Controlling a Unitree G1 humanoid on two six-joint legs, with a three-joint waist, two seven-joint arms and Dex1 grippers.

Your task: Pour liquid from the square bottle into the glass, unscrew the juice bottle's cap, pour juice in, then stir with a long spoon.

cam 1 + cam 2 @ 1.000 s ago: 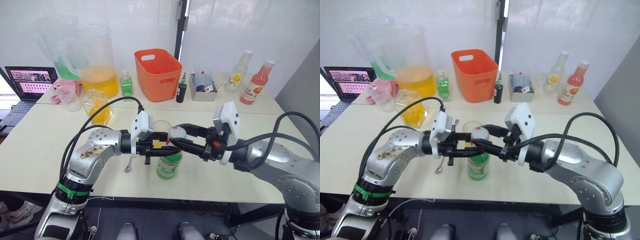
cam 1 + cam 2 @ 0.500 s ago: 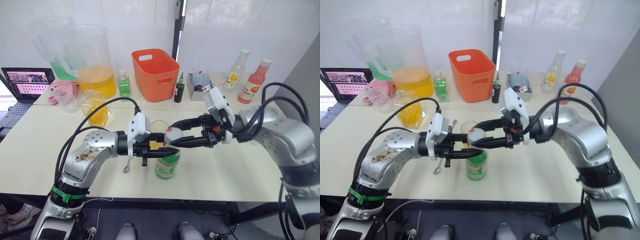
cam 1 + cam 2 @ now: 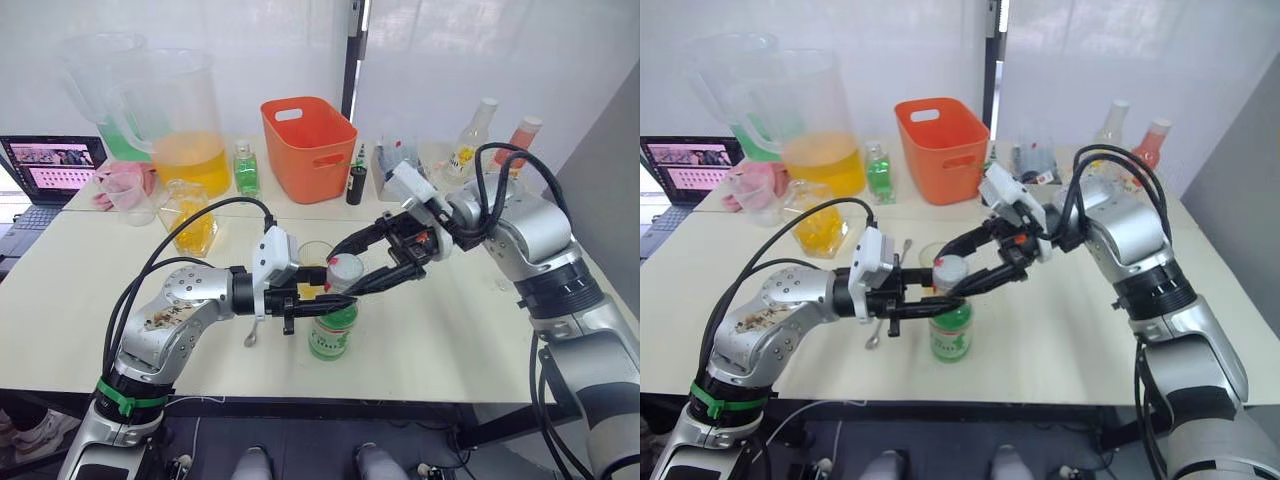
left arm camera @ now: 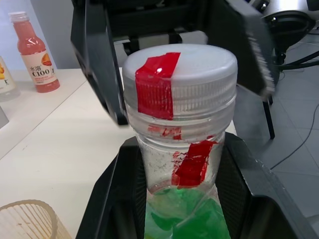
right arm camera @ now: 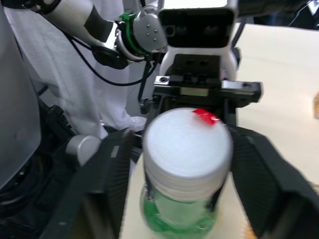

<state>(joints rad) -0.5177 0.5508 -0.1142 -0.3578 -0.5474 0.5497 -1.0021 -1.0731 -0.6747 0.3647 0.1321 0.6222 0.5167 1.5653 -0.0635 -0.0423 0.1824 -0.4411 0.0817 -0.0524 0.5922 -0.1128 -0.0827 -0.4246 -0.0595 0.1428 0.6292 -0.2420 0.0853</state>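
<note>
1. The juice bottle [image 3: 333, 325] stands upright on the worktop [image 3: 440, 330], its long axis vertical and its white cap [image 3: 343, 268] pointing up, directly between the two grippers.
2. The left gripper [image 3: 318, 303] is clamped on the bottle's neck just under the cap; in the left wrist view its black fingers [image 4: 110, 199] press against both sides of the clear neck.
3. The right gripper [image 3: 352, 268] reaches in from the opposite side, its fingers apart and flanking the cap; in the right wrist view there are gaps between fingers [image 5: 115, 172] and cap, so it is not gripping.
4. Red tape strips mark the cap and neck. Green liquid fills the bottle's lower part; the neck is clear.
5. The glass [image 3: 315, 256] stands just behind the left gripper, partly hidden by it and the cap; yellow-orange liquid shows in its lower part.
6. A spoon [image 3: 256, 333] lies on the worktop under the left gripper's wrist, partly hidden; the bowl and parts of the handle show.
7. Well beyond the left arm, a pitcher [image 3: 190, 130] holds orange liquid, and a small jug [image 3: 193, 218] holds some too.
</note>
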